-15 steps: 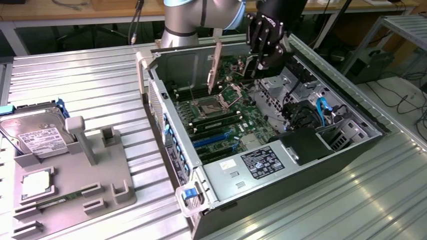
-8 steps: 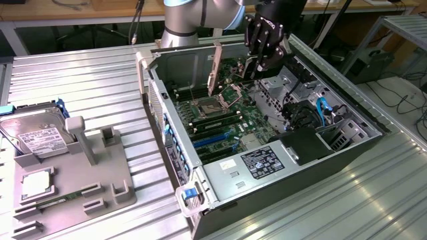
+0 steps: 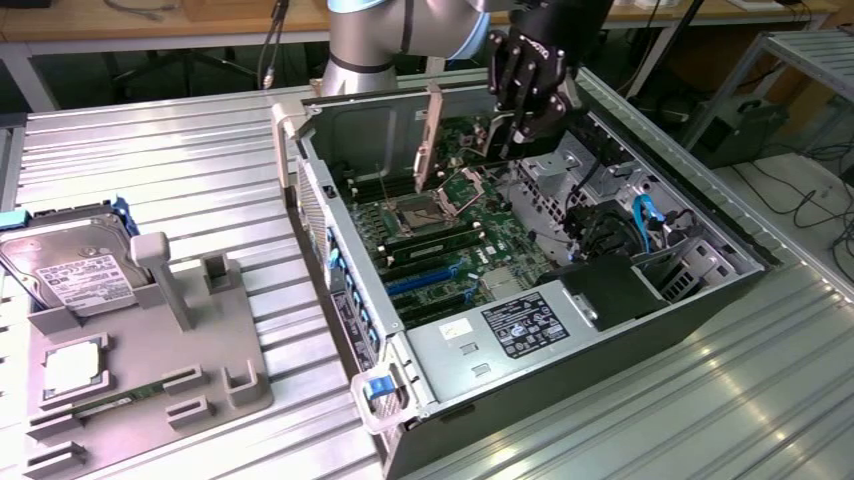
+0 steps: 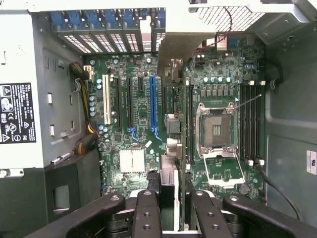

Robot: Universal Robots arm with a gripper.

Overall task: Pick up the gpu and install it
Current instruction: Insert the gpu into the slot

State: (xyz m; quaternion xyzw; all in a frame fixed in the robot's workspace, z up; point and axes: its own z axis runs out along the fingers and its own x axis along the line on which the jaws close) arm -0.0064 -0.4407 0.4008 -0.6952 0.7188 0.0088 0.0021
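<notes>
The gpu [image 3: 427, 140] hangs upright inside the open computer case [image 3: 694, 215], a thin card with a brownish face, above the motherboard's far end. My gripper [image 3: 515, 132] is shut on the card's upper edge. In the wrist view the gpu [image 4: 181, 47] runs edge-on away from my black fingers [image 4: 147, 210], which clamp it from both sides. It hovers over the board between the blue slot [image 4: 152, 104] and the open processor socket [image 4: 216, 131]. Whether its lower edge touches the board is hidden.
On the exterior view's left, a grey holder tray [image 3: 200, 385] carries a silver hard drive [image 3: 74, 270] and a square processor chip [image 3: 74, 365]. A black plastic housing [image 3: 607, 290] and cables crowd the case's right side. Ribbed metal tabletop [image 3: 174, 160] surrounds everything.
</notes>
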